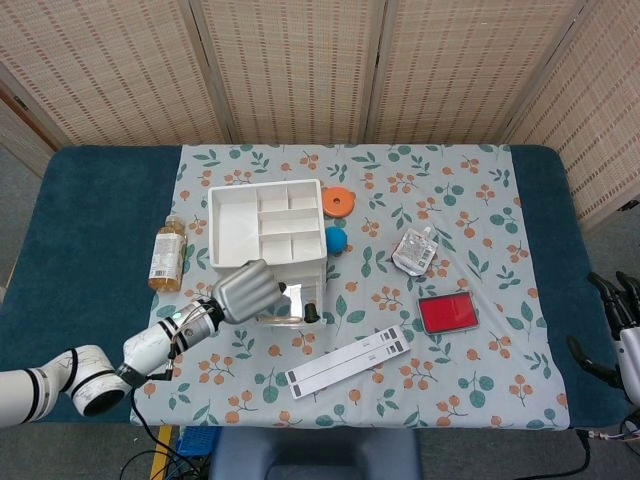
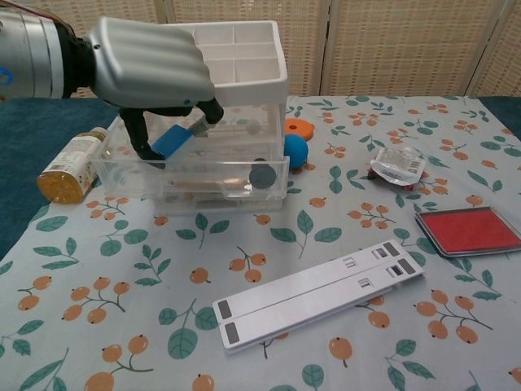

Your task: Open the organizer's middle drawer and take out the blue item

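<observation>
The white organizer [image 1: 268, 226] [image 2: 244, 49] stands on the floral cloth with its clear middle drawer [image 2: 195, 175] pulled out toward me. My left hand [image 1: 246, 291] [image 2: 151, 73] hovers over the open drawer and pinches a flat blue item [image 2: 172, 141], held tilted just above the drawer. In the head view the hand hides the blue item. My right hand [image 1: 620, 318] is at the far right table edge, holding nothing, its fingers apart.
An amber bottle [image 1: 167, 255] lies left of the organizer. A blue ball [image 2: 295, 151] and an orange disc [image 1: 339, 201] sit to its right. A foil pouch [image 1: 416, 251], a red ink pad [image 2: 467, 230] and a white strip [image 2: 317, 294] lie on the cloth.
</observation>
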You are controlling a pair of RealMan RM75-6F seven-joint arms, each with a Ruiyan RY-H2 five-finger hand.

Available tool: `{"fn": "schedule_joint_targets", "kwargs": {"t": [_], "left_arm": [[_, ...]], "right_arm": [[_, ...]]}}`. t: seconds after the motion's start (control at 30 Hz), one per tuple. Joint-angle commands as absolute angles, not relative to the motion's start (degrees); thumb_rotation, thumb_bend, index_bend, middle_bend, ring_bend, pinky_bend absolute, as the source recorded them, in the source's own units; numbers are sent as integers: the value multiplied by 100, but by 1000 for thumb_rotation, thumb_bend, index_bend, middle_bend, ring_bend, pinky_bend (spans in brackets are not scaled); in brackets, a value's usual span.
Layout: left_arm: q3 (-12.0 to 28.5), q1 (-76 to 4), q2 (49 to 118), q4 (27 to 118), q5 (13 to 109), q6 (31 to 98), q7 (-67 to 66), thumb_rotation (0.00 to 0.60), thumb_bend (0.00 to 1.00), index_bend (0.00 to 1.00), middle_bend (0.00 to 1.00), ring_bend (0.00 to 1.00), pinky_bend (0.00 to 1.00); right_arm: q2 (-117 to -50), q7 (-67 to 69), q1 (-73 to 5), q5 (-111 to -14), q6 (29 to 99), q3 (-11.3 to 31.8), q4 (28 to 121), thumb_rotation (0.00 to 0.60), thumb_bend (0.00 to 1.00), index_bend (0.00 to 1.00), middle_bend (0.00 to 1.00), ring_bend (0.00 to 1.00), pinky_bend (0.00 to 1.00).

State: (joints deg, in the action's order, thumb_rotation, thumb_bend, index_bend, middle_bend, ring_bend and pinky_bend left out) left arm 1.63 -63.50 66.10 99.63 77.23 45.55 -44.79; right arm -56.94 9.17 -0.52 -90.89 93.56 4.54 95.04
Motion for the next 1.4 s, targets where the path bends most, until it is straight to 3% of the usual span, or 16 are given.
{"fn": "schedule_joint_targets", "kwargs": {"t": [0.03, 0.83, 1.17, 1.4], "left_arm": [[193, -6152, 6474, 10080, 7808, 4842, -4340, 600, 135, 550, 899, 1000, 1000], [47, -4243, 5653, 10320, 7917, 6553, -2446, 600, 135, 534, 899, 1000, 1000], [-145, -3668, 5754, 9978, 7159, 6418, -2619, 600, 135, 528, 899, 1000, 1000], [-281, -3637, 6156, 9740, 6907, 5845, -2719, 600, 135, 527, 900, 1000, 1000]], "right_arm": [[-5690, 929, -50, -9091, 9365, 457, 9499, 600, 329, 0, 142, 54, 44], [-5740, 961, -155, -9231, 9337, 475, 9497, 600, 329, 0, 142, 54, 44], [-5702, 916, -160, -9285, 9381, 470, 9553, 600, 329, 0, 142, 54, 44], [-5715, 890, -169, -9306, 9378, 457, 9581, 600, 328, 0, 142, 54, 44]]}}
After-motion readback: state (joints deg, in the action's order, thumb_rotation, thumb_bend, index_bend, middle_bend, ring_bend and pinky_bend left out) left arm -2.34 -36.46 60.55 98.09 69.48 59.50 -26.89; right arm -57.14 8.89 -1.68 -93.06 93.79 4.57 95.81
